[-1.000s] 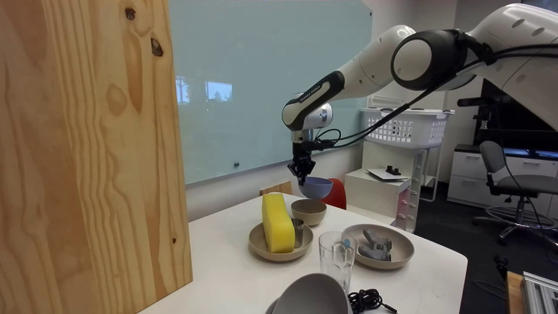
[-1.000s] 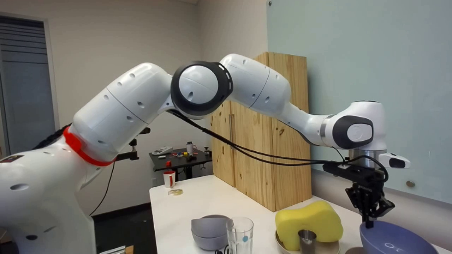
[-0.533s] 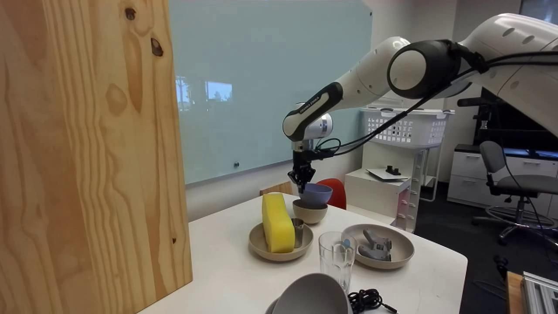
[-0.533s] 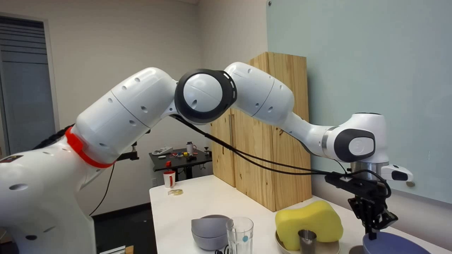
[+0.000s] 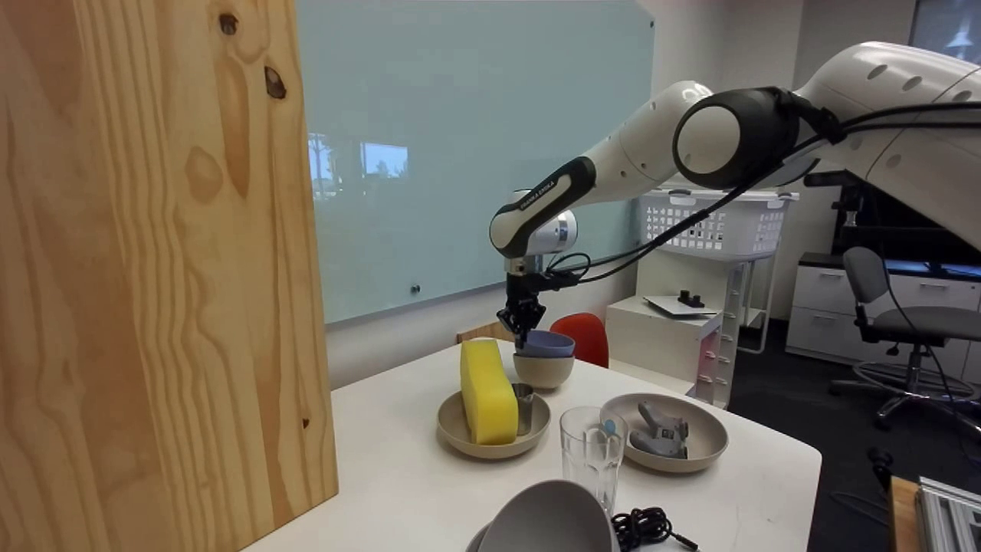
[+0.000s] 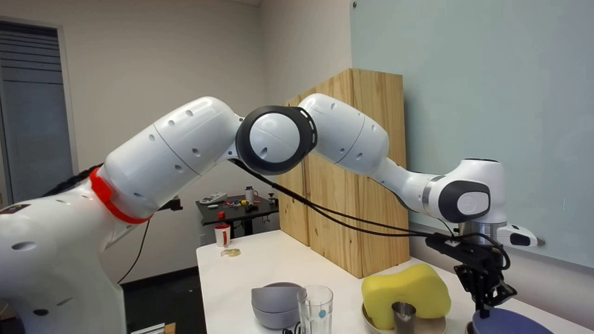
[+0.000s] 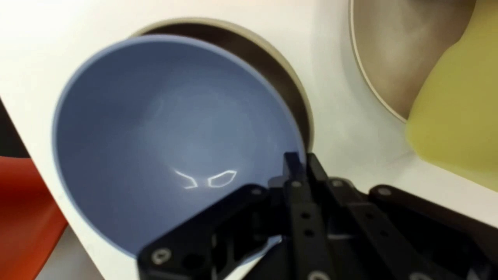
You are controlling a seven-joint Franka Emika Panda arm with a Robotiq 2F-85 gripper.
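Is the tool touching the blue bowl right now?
Touching. In the wrist view, the tool pinches the blue bowl by its edge, one fingertip inside and one outside.

In an exterior view, the gripper (image 5: pixel 522 342) has sunk toward seven o'clock, taking the blue bowl (image 5: pixel 550 346) with it. That bowl's base (in full sight earlier) has gone behind the rim of the beige bowl (image 5: pixel 544 373), probably inside, though contact is unclear. The elbow (image 5: pixel 709 139) has dropped toward seven too.
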